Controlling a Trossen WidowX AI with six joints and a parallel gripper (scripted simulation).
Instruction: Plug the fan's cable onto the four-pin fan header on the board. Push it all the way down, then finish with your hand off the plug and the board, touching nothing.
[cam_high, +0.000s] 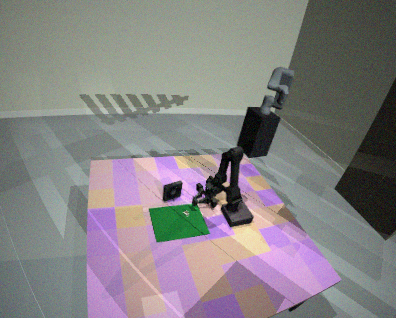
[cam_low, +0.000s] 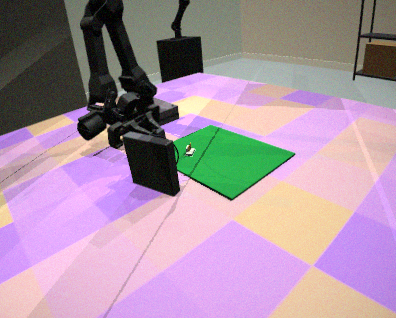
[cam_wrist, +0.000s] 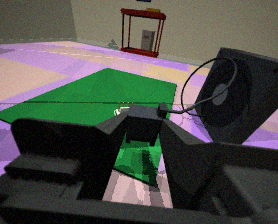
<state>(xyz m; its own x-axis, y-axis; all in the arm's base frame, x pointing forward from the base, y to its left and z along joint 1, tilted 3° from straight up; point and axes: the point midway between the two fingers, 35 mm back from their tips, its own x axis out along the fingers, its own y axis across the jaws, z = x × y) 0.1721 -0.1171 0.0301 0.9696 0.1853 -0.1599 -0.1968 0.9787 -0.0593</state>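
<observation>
Matt black plastic, by its look, forms the plug (cam_wrist: 144, 113) between the fingertips of the claw (cam_wrist: 143, 117) and the fan (cam_high: 172, 191) (cam_low: 151, 162) (cam_wrist: 227, 95) near it. A smooth, matt green board (cam_high: 179, 223) (cam_low: 232, 161) (cam_wrist: 100, 95) lies near the claw, carrying a white, plastic-looking header (cam_high: 186, 213) (cam_low: 190, 152) (cam_wrist: 120, 111) with gold-toned, metallic-looking pins. The cable (cam_wrist: 191, 109) beside the claw looks smooth and rubbery.

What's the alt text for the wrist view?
Gripper shut on the black plug, its cable looping right to a standing fan. Just beyond the plug, a white pin header sits on a green board.
</observation>
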